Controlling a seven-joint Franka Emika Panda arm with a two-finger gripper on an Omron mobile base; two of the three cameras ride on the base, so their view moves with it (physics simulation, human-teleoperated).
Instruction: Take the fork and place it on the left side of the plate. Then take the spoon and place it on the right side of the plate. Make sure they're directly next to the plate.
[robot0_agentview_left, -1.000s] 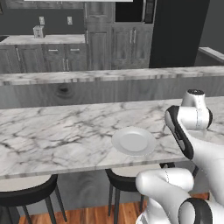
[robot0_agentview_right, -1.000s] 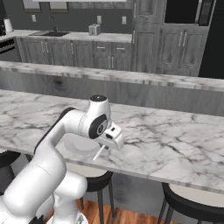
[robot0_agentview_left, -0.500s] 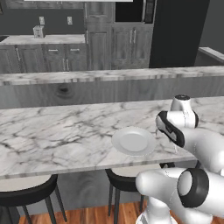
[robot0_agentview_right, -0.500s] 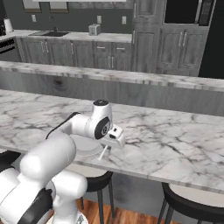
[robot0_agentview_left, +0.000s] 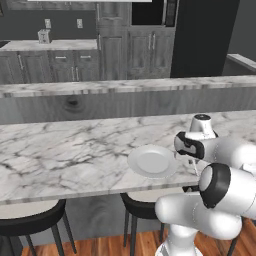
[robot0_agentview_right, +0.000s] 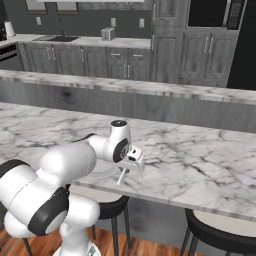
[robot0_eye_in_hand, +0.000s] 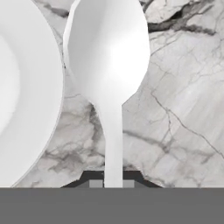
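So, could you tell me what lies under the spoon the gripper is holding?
Under the spoon is bare marble counter, with the plate just beside it. The gripper is shut on the handle. The counter beneath the bowl itself is clear.

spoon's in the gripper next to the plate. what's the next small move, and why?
Probably lower straight down and then release. The gripper is shut on the spoon, whose bowl hangs just beside the plate rim over bare marble counter, so it already seems lined up on the plate's right side.
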